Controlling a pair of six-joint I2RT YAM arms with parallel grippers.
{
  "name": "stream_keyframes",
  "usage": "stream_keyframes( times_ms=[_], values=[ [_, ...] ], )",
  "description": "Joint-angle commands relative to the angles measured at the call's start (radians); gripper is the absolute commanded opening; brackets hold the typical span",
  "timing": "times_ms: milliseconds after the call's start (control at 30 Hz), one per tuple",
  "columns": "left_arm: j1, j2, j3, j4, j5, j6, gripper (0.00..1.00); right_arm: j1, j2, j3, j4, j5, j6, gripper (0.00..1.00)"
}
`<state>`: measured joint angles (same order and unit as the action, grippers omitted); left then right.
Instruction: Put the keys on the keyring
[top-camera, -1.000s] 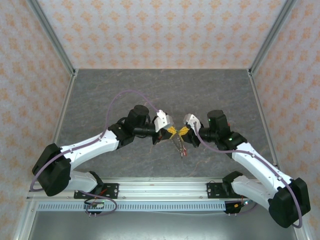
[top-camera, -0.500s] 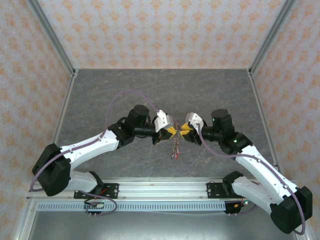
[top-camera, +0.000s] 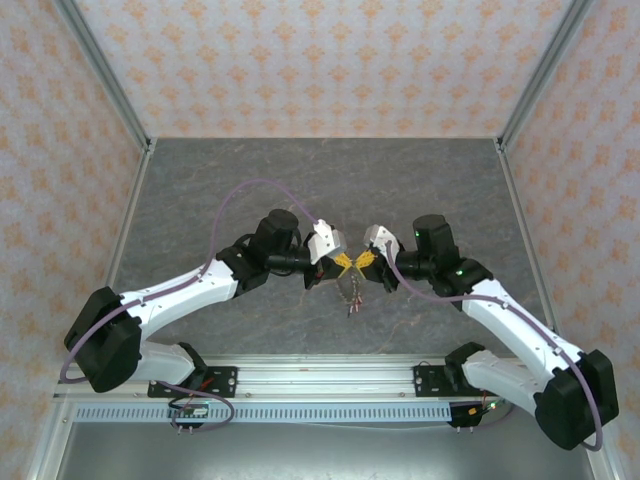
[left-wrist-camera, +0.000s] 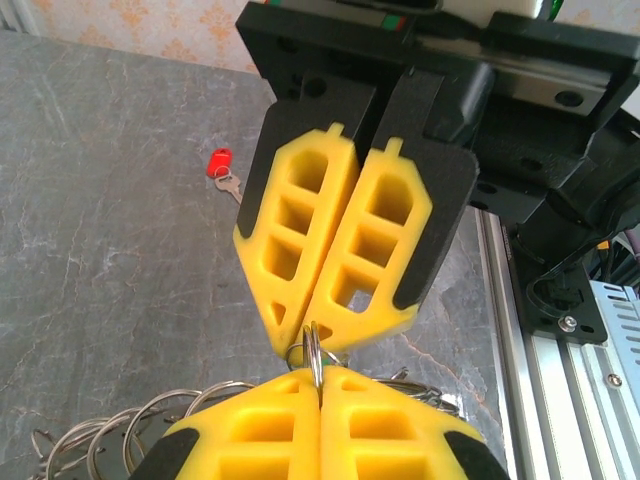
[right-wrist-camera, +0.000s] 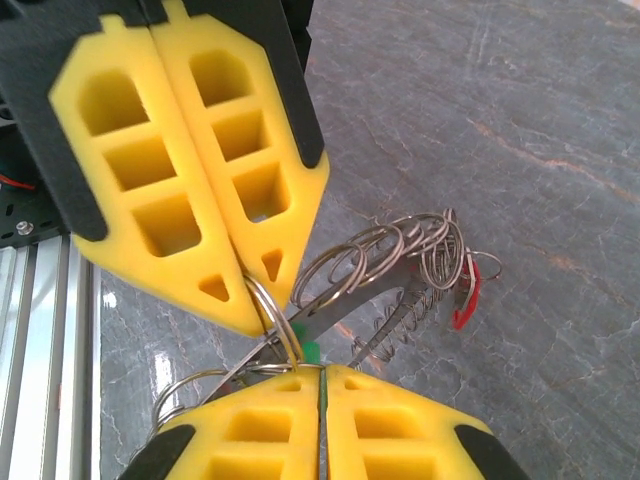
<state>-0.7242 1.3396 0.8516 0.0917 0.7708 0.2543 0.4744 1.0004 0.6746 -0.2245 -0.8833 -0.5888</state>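
Overhead, the two arms meet tip to tip above the middle of the bench (top-camera: 200, 190). The left gripper (top-camera: 345, 263) and the right gripper (top-camera: 360, 262) point at each other and almost touch. The keyring (right-wrist-camera: 400, 250), a bunch of linked wire loops, hangs just under that meeting point, clear of the bench surface.

From the right wrist, the left gripper's yellow fingers (right-wrist-camera: 190, 170) are pressed together. One thin loop of the keyring comes out at their tips. Another loop runs into the seam of the right gripper's own pads, which are also pressed together on it. The linked loops thus bridge the narrow space between the two grippers.

The other loops fan out to the side and below. Among them hang a red key head (right-wrist-camera: 465, 295) and a bit of green plastic (right-wrist-camera: 310, 350).

From the left wrist, another red key (left-wrist-camera: 220, 165) lies flat on the bench, well apart from both grippers.
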Motion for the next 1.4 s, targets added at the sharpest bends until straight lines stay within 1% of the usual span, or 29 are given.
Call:
stream_keyframes(
  times_ms=[0,100,200,333,367,500,567,633,733,900,1200,1300,1367],
  values=[
    [0.001,-0.010,0.035,0.080,0.035,-0.007,0.00,-0.002,0.002,-0.005,-0.004,0.001,-0.010,0.08],
    [0.001,-0.007,0.038,0.074,0.034,-0.005,0.00,-0.001,-0.025,-0.013,0.007,0.016,0.004,0.09],
    [0.000,-0.005,0.043,0.056,0.024,0.006,0.00,-0.001,-0.071,-0.012,-0.004,0.073,0.000,0.11],
    [0.000,-0.008,0.047,0.032,0.009,0.019,0.00,-0.001,-0.109,0.016,-0.069,0.151,-0.054,0.22],
    [0.000,-0.008,0.047,0.029,0.007,0.021,0.00,-0.001,-0.113,0.027,-0.093,0.149,-0.075,0.23],
    [0.000,-0.011,0.048,0.019,0.009,0.027,0.00,-0.002,-0.105,0.080,-0.176,0.041,-0.136,0.26],
    [0.000,-0.011,0.050,0.018,0.013,0.029,0.00,-0.001,-0.094,0.099,-0.171,-0.022,-0.136,0.26],
    [0.001,-0.012,0.053,0.017,0.017,0.030,0.00,-0.001,-0.085,0.103,-0.128,-0.063,-0.115,0.28],
    [0.000,-0.013,0.053,0.015,0.021,0.029,0.00,-0.002,-0.075,0.099,-0.071,-0.068,-0.091,0.28],
    [0.000,-0.020,0.047,0.021,0.023,0.025,0.00,-0.002,-0.031,0.108,-0.090,-0.063,-0.118,0.24],
    [0.001,-0.021,0.048,0.020,0.036,0.025,0.00,-0.001,-0.001,0.102,-0.036,-0.037,-0.107,0.21],
    [0.000,-0.023,0.048,0.019,0.036,0.027,0.00,-0.002,0.006,0.102,-0.036,-0.044,-0.103,0.16],
    [0.001,-0.025,0.047,0.019,0.031,0.027,0.00,-0.001,0.010,0.105,-0.048,-0.047,-0.104,0.12]
  ],
)
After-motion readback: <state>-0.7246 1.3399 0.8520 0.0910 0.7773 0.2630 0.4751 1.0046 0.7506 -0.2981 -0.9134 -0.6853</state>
